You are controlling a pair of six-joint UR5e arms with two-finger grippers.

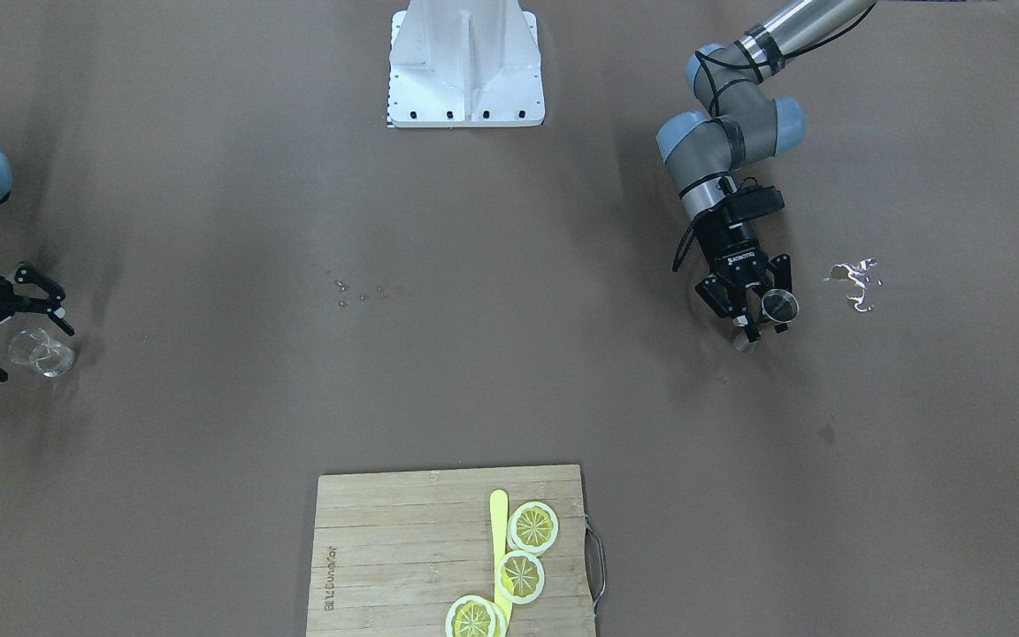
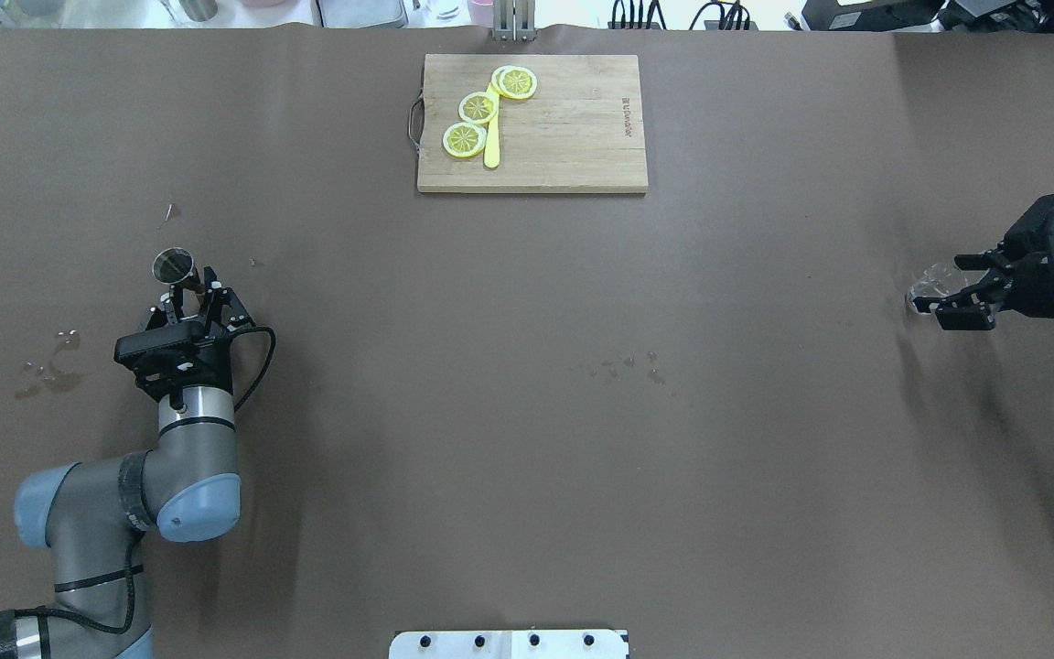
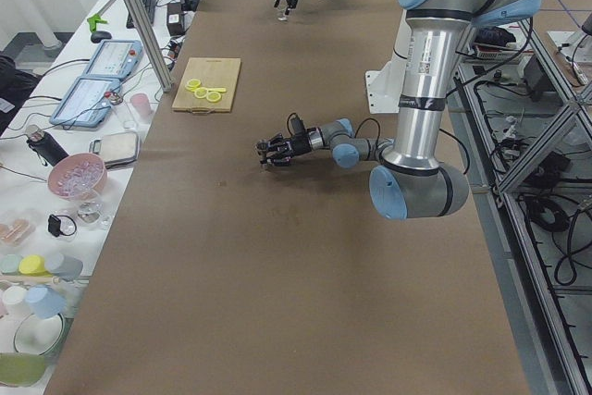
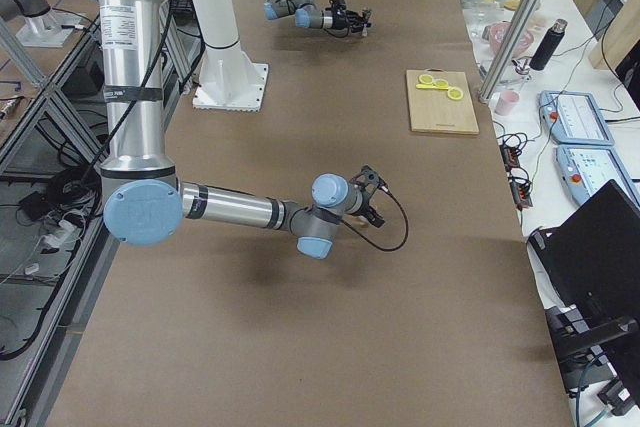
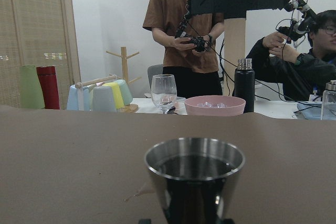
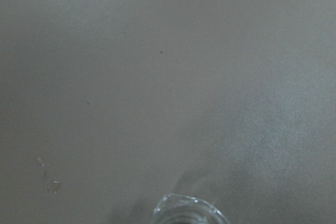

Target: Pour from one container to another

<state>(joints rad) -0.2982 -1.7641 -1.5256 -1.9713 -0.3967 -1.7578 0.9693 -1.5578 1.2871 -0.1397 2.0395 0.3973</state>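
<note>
A small steel cup (image 1: 778, 306) (image 2: 174, 264) stands upright on the brown table. It sits close and centred in the left wrist view (image 5: 194, 179), and its inside looks dark. My left gripper (image 1: 757, 317) (image 2: 190, 288) is low at the table and half open, its fingers closing on the cup, which stands at their tips. A clear glass (image 1: 41, 354) (image 2: 931, 282) stands at the table's other end, with only its rim (image 6: 188, 211) showing in the right wrist view. My right gripper (image 1: 30, 352) (image 2: 941, 291) is open and angled down, with the glass at its fingertips.
A wooden cutting board (image 2: 573, 128) with lemon slices (image 2: 478, 107) and a yellow knife (image 2: 491, 137) lies at the far middle edge. A water puddle (image 1: 854, 283) lies beside the left gripper, and droplets (image 1: 359, 292) mark the table's middle. The white robot base (image 1: 465, 66) is on the near side.
</note>
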